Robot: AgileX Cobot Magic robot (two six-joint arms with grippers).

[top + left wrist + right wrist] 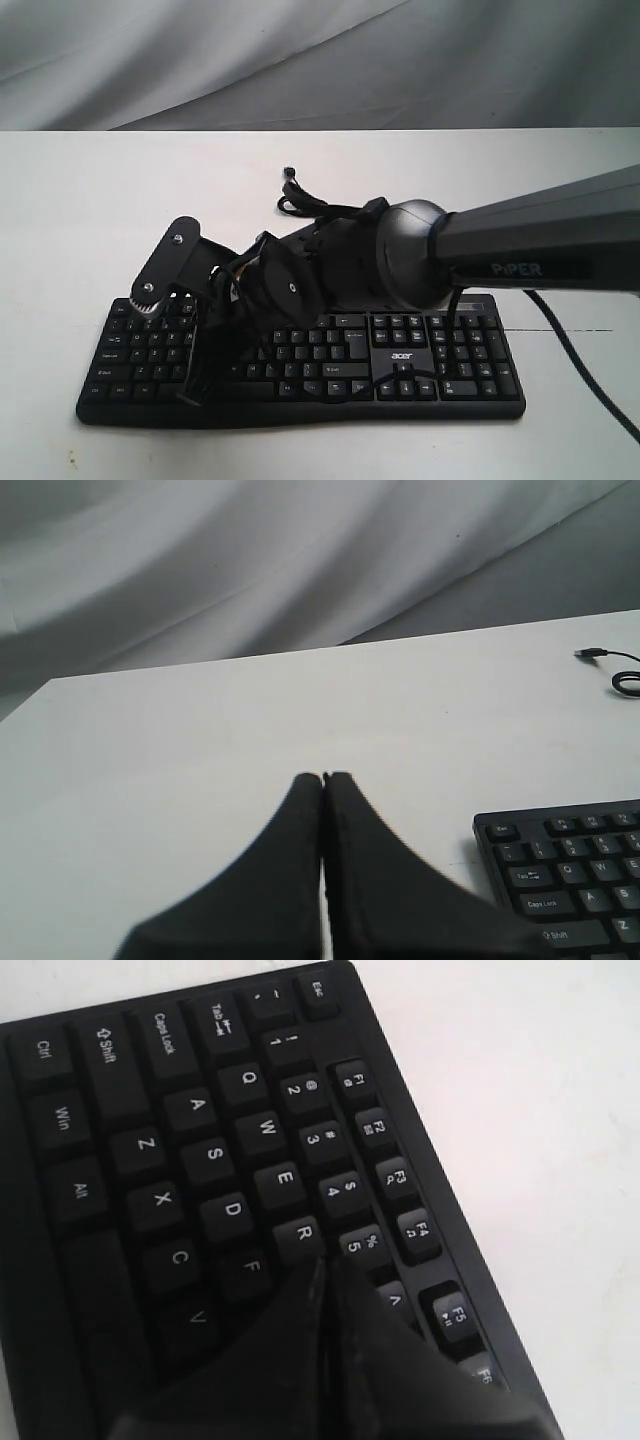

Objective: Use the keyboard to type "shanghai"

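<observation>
The wide black plastic keyboard (330, 375) lies on the white worktop (90, 200). The right end effector (325, 1263), fingers pressed together, points at its R and 5 keys. The left end effector (323, 777), likewise pressed together, hovers over the worktop beside the keyboard.

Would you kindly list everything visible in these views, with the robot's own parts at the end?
keyboard: one, black with white legends and an acer logo, flat on the table.
cable: one, thin and black, coiled on the table behind the keyboard, plug end lying free.
table: one, white, under everything.
backdrop cloth: one, grey, behind the table.
right arm: one, black, marked PiPER, reaching in from the right across the keyboard.
right gripper: one, black, fingers together, tips over the keys by R and 5.
left gripper: one, black, fingers together, over bare table beside the keyboard's Esc corner.
</observation>
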